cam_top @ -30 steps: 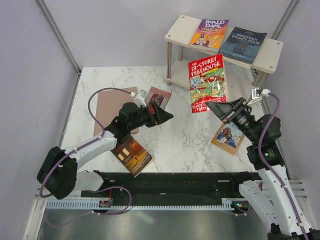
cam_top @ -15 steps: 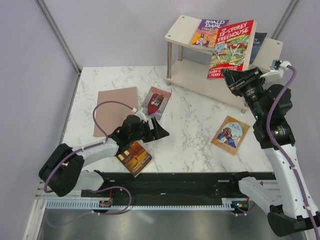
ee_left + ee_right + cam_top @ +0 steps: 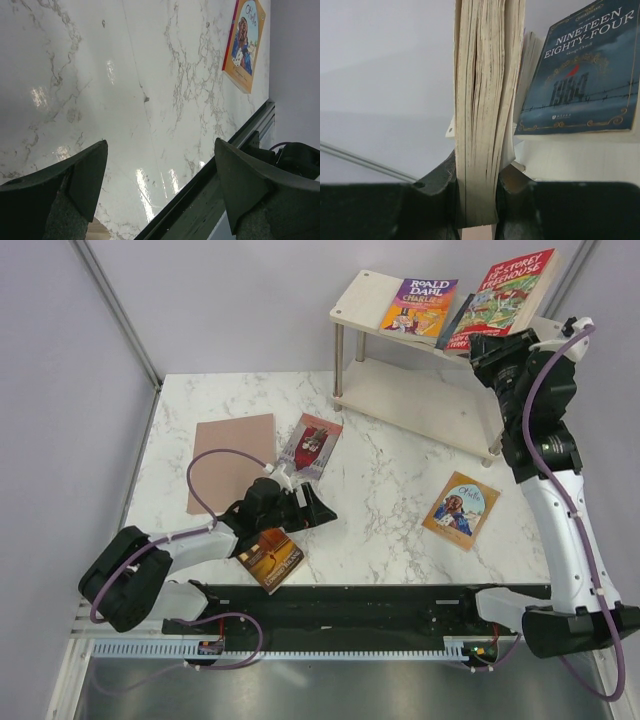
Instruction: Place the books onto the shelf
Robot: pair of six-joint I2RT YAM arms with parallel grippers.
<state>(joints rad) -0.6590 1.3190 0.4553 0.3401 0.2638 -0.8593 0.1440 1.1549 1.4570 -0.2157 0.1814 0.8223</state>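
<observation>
Up over the right end of the shelf's (image 3: 362, 292) top board, we see the right gripper (image 3: 488, 338) pinching the red Treehouse book (image 3: 505, 290) by its lower edge. It holds the book tilted up, cover toward the camera. The right wrist view shows the page block clamped between both fingers (image 3: 440, 185), with Nineteen Eighty-Four (image 3: 580, 90) propped up on the board just beside it. We note the Roald Dahl book (image 3: 418, 305) propped up on the same board, further left.

Change from a second ago: Treehouse was high over the table (image 3: 390, 495) in front of the shelf, then against the top board's front edge half a second ago. It is now lifted above the board, hiding most of Nineteen Eighty-Four from the top camera.

The left gripper (image 3: 325, 510) is spread wide with nothing between the jaws, low over bare marble, just right of the dark brown-orange book (image 3: 270, 558). It has pulled back from the red-grey book (image 3: 312, 443), which we mark as unmoved. Othello (image 3: 460, 510) lies in the same spot on the right side of the table and also shows in the left wrist view.
</observation>
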